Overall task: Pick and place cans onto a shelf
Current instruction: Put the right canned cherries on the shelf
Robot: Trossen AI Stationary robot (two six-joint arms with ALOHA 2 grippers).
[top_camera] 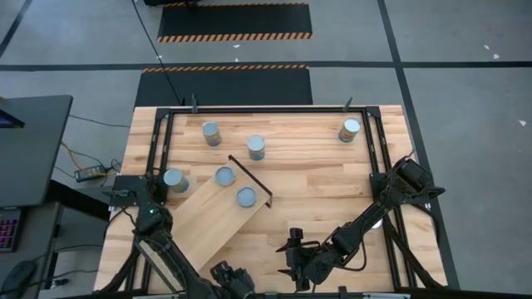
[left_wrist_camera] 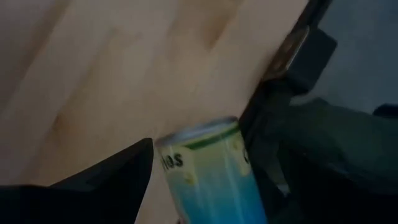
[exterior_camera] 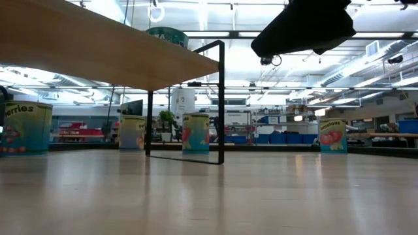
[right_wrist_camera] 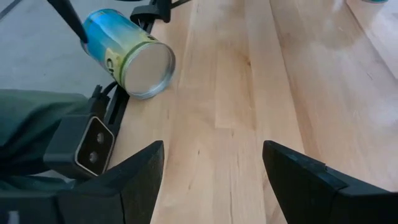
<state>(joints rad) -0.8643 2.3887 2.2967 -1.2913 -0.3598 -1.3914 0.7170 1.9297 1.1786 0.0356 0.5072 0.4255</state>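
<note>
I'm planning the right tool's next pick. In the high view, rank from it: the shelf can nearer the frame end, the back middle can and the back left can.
From the right tool, at the near edge:
1. Shelf can, on the board by its black frame end.
2. Back middle can, on the table beyond the shelf.
3. Back left can, near the far rail.

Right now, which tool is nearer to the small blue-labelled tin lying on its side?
Left. The left tool has its open fingers either side of the blue-labelled tin; the right tool, also open, faces it from farther off.
</note>
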